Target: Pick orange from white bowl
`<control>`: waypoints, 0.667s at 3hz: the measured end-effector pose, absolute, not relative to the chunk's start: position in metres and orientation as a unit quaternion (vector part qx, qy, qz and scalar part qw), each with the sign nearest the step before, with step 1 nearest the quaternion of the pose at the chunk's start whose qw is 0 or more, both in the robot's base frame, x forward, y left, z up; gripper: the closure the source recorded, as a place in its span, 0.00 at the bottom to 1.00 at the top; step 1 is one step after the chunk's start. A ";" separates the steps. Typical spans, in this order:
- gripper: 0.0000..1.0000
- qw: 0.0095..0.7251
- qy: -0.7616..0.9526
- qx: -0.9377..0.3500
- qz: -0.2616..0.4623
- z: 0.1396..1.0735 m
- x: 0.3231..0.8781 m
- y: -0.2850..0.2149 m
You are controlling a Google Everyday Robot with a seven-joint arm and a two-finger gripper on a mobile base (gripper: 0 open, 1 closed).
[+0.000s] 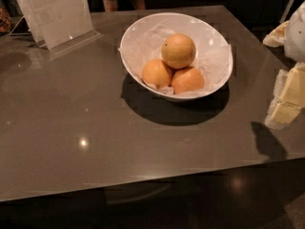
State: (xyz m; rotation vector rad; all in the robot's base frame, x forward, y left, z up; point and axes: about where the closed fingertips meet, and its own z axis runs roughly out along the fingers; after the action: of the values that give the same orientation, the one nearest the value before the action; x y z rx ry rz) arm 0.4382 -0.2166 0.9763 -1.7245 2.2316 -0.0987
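Grey, glossy tabletop [71, 109] filled most of the view; the white bowl [127, 56] sat toward the far middle, lined with crinkled paper [214, 61]; the orange [178, 50] — largest and palest — rested inside on top of two smaller, deeper-orange fruits [157, 73], touching both; a clear sign holder [57, 13] stood at the far left; the gripper [288, 99] hung at the right edge, well apart from the bowl — it was fully open.
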 end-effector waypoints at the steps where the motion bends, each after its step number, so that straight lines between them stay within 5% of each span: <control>1: 0.00 0.159 0.781 -0.603 -0.034 0.976 0.438 -0.217; 2: 0.00 0.180 0.770 -0.611 -0.025 0.984 0.450 -0.210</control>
State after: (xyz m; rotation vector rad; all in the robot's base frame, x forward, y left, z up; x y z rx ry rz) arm 0.4497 -0.2105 0.9837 -1.7275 2.1775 -0.0716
